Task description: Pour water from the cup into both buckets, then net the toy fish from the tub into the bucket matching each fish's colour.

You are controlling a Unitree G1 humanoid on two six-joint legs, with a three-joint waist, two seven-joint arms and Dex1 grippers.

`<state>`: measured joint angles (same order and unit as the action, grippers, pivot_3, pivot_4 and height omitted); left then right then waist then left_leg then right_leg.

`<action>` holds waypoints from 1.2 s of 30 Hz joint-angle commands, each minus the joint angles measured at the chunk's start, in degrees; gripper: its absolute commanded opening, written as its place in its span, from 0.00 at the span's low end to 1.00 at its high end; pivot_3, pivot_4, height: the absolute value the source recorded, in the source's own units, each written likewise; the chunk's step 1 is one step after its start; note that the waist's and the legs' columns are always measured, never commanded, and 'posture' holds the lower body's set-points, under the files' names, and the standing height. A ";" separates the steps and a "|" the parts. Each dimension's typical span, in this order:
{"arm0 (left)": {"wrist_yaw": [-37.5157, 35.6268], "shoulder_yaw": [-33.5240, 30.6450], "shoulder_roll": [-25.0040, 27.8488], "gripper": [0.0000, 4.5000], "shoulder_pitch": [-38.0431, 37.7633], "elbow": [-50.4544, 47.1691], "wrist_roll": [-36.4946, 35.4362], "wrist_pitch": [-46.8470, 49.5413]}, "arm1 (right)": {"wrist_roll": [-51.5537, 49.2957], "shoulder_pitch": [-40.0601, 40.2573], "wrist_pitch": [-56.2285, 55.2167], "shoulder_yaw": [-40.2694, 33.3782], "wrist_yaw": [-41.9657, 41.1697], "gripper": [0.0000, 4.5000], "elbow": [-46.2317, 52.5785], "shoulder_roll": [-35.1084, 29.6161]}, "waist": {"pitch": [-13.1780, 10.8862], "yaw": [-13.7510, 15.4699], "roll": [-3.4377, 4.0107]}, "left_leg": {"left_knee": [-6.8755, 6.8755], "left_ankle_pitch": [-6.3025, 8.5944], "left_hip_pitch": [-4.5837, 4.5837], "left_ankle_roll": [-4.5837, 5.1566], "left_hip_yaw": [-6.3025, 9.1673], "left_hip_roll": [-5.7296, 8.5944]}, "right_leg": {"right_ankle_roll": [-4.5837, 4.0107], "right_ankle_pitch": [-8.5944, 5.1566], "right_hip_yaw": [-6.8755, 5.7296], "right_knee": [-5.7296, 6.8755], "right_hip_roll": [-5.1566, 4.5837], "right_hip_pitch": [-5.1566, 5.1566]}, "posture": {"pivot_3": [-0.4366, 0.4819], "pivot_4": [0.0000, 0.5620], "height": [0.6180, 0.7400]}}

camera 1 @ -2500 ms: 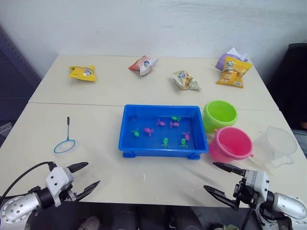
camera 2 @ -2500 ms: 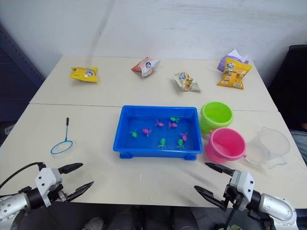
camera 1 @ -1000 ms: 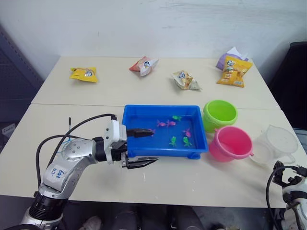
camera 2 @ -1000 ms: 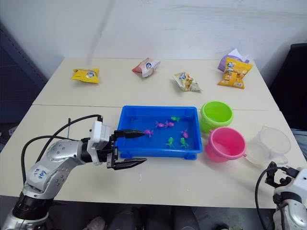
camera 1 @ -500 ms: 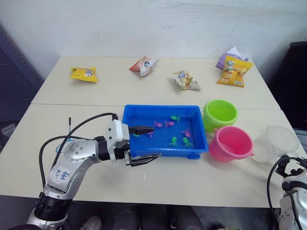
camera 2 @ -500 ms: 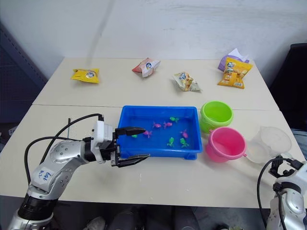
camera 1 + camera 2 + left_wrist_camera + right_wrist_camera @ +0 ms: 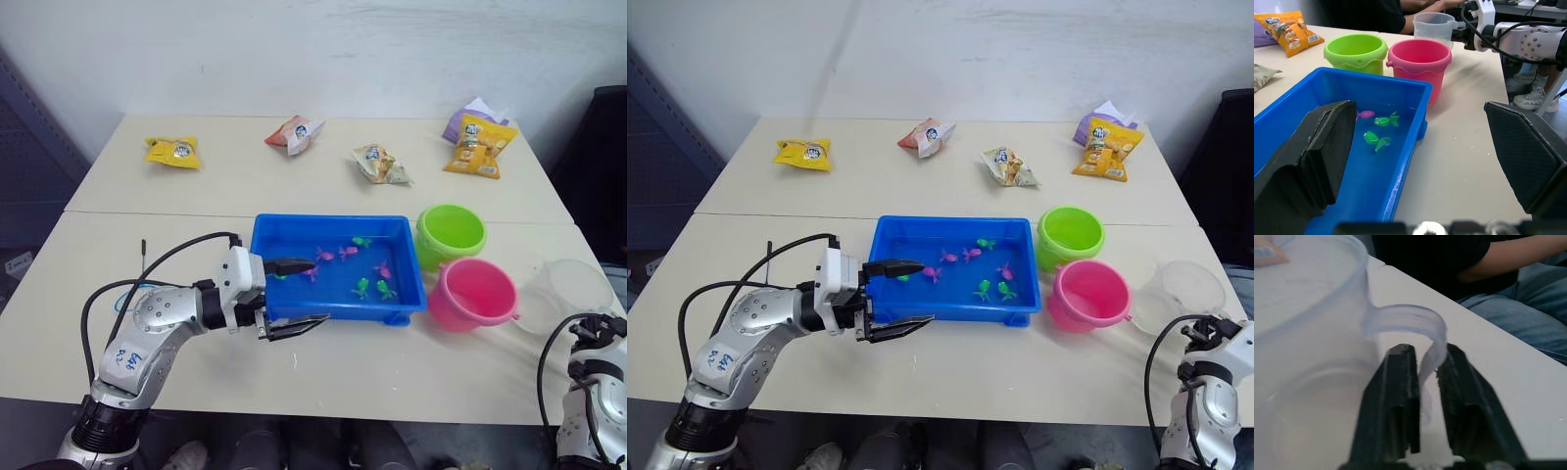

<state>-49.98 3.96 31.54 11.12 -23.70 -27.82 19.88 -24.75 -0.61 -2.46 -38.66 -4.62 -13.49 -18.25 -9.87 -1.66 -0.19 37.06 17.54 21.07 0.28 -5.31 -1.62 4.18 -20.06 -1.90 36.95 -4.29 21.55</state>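
A: Where does the right end effector (image 7: 1422,377) sit?

B: At the near right edge of the surface (image 7: 176,186). Its two black fingers (image 7: 1396,396) are clamped on the handle of the clear measuring cup (image 7: 1181,289), which stands right of the pink bucket (image 7: 474,293).

A: And the left end effector (image 7: 294,294)?

B: Spread wide, gripping nothing. One finger reaches over the near-left corner of the blue tub (image 7: 333,227), the other lies outside its front wall.

A: The fish?

B: Pink and green toy fish (image 7: 362,286) float in the tub. The lime green bucket (image 7: 450,231) stands just behind the pink one.
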 commanded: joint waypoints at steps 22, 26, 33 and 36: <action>-1.17 0.61 -4.97 1.00 4.29 4.26 -2.87 2.37 | 7.05 13.58 7.57 -0.18 -5.50 0.01 30.96 -15.22 | -0.10 0.09 0.03 | -0.01 -0.01 0.04 -0.01 0.01 0.00 | 0.07 0.01 0.00 -0.06 0.03 0.01 | 0.48 0.27 0.98; -1.48 1.44 -5.98 1.00 5.22 5.10 -1.84 1.66 | 11.75 13.64 7.21 1.26 -6.63 0.01 32.08 -17.25 | -0.11 0.09 0.01 | -0.01 -0.02 0.02 -0.03 -0.01 -0.01 | 0.09 0.02 0.05 -0.06 0.08 0.01 | 0.48 0.27 0.98; -1.63 2.16 -6.61 1.00 5.08 5.60 -0.68 0.24 | 22.64 13.47 1.98 4.40 -7.58 0.01 31.17 -20.13 | -0.12 0.19 -0.01 | 0.00 -0.04 0.03 -0.07 -0.02 -0.01 | 0.09 0.02 0.06 -0.08 0.10 0.02 | 0.48 0.27 0.98; -1.31 2.05 -6.74 1.00 4.83 5.63 -0.81 0.36 | 25.93 13.72 -0.48 4.77 -7.68 0.01 30.74 -20.73 | -0.12 0.20 -0.02 | 0.00 -0.05 0.03 -0.08 -0.02 -0.01 | 0.10 0.02 0.06 -0.08 0.10 0.02 | 0.48 0.27 0.98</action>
<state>-51.30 6.03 25.10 15.59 -17.18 -28.55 21.00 -0.59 13.12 -0.21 -32.76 -12.47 15.90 -37.81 -9.99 -1.46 -0.21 37.06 17.50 21.11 0.20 -5.33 -1.63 4.28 -20.04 -1.84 36.86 -4.19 21.57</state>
